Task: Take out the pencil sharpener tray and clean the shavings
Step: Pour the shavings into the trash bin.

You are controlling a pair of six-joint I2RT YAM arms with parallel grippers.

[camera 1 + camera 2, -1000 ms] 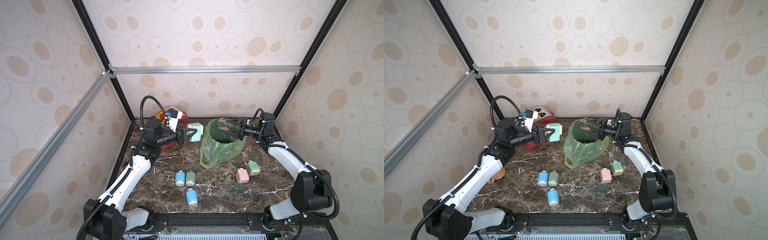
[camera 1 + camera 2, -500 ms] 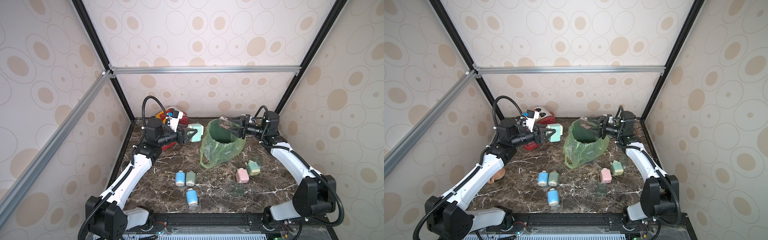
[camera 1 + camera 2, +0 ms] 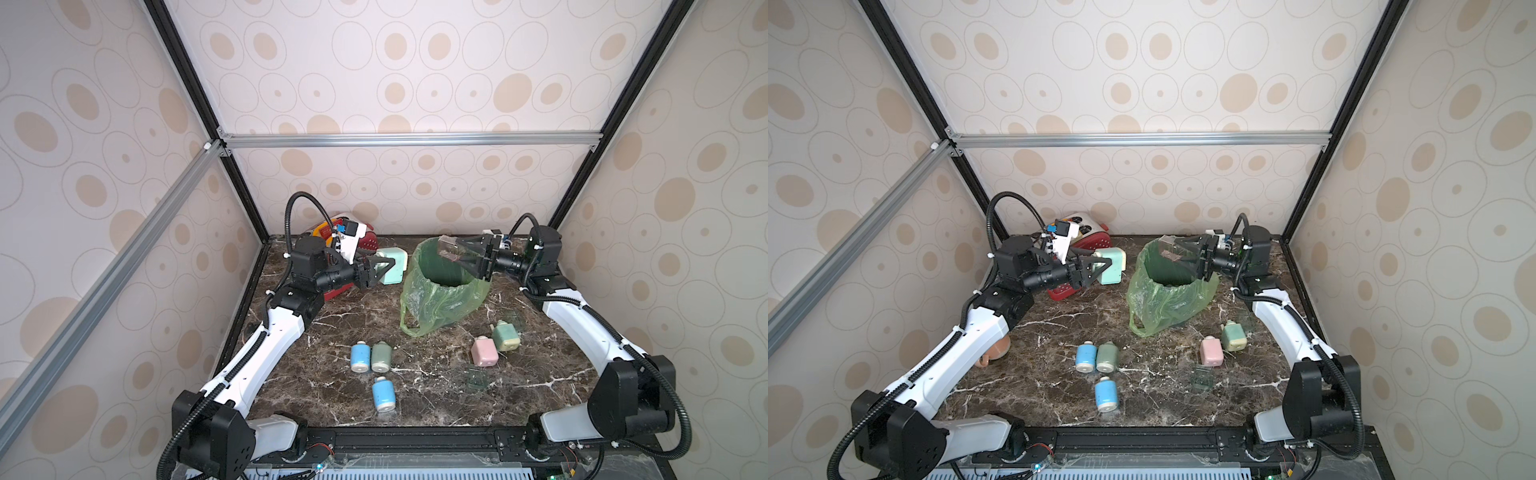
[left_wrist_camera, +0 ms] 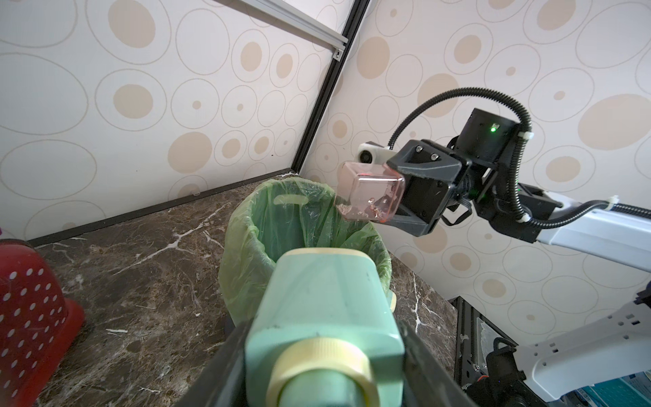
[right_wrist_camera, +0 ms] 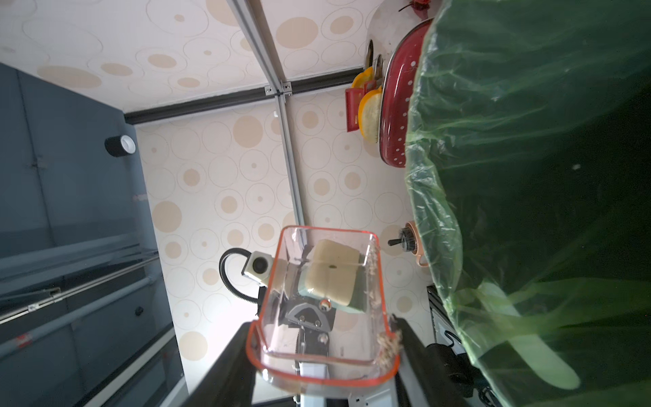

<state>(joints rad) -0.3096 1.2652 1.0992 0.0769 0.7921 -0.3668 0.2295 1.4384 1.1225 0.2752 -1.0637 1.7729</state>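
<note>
Above green bin (image 3: 436,303), right claw (image 3: 462,251) pinches clear tray (image 4: 370,192); left claw (image 3: 386,272) pinches mint sharpener (image 4: 324,303).

L arm (image 3: 270,345), R arm (image 3: 582,320): white link shells, blk joint housings. Corrugated blk cable (image 4: 458,91) w/ white zip ties (image 4: 525,135). R gripper (image 4: 387,192) blk, angular, silver screws (image 4: 435,156) topside. Green LED (image 4: 493,129) on wrist block.

The bin lined with a green plastic bag (image 3: 440,303) stands far on the dark marble desk (image 3: 436,374), right of centre. A clear plastic tray (image 3: 451,249) hangs over its far rim. A mint-green plastic pencil sharpener (image 3: 394,269) is just left of the bin, and a red perforated plastic basket (image 3: 368,245) sits behind that in the far left corner. Near centre, a blue plastic sharpener (image 3: 360,357) and a dull-green plastic sharpener (image 3: 381,356) lie touching, with a second blue sharpener (image 3: 384,394) nearer. To their right, a pink plastic sharpener (image 3: 484,351) lies beside a pale-green plastic sharpener (image 3: 505,336).
</note>
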